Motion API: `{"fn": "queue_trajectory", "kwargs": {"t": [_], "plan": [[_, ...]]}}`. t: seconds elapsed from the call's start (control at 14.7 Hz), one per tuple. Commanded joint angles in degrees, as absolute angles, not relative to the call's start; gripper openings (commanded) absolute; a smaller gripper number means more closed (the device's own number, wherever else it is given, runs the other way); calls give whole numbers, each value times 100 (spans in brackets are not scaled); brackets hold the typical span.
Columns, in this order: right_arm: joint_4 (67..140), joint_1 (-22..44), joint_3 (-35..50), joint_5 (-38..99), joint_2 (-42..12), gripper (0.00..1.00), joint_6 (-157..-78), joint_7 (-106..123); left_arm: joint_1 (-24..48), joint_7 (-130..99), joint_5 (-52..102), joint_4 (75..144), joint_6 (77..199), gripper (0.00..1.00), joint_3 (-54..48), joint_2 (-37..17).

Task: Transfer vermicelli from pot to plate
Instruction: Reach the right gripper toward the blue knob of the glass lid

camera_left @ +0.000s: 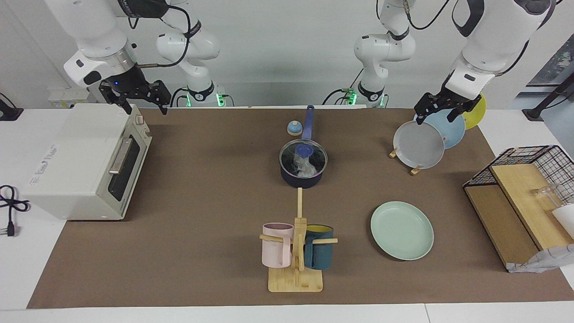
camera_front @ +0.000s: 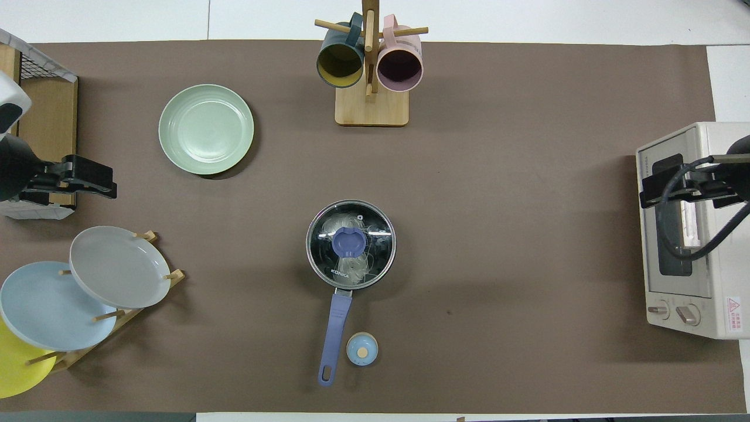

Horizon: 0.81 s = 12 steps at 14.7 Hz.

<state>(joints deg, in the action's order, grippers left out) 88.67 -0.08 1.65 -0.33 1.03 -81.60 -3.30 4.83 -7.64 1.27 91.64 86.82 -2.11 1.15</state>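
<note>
A brown mat covers the table (camera_left: 215, 251), and nothing of the job looks started yet. The pot (camera_left: 301, 177) sits near the middle of the mat, a little toward the robots' edge, its long handle pointing at them. A glass lid (camera_front: 350, 243) with a blue knob covers it, and the vermicelli (camera_left: 305, 168) shows through as a pale tangle inside. The plate (camera_left: 402, 230) lies bare toward the left arm's end, closer to the edge away from the robots. The left gripper (camera_left: 438, 111) hangs near the rack of plates (camera_left: 419, 144) at the left arm's corner; the right gripper (camera_left: 134, 96) hangs over the toaster oven (camera_left: 85, 166) at the right arm's end. Both hold nothing; their fingers are spread wide. By my reckoning the lid must come off first, then the noodles go across.
</note>
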Motion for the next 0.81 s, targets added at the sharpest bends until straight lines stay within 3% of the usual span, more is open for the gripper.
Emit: {"fn": "queue_trajectory", "kwargs": {"t": [0.0, 0.75], "plan": [[8991, 0, 202, 70, 202, 100, -8218, -334, 413, -712, 26, 9264, 8675, 100, -255, 229], [9097, 70, 378, 167, 273, 100, -8269, -281, 369, -712, 26, 9264, 8657, 100, -246, 229]]}}
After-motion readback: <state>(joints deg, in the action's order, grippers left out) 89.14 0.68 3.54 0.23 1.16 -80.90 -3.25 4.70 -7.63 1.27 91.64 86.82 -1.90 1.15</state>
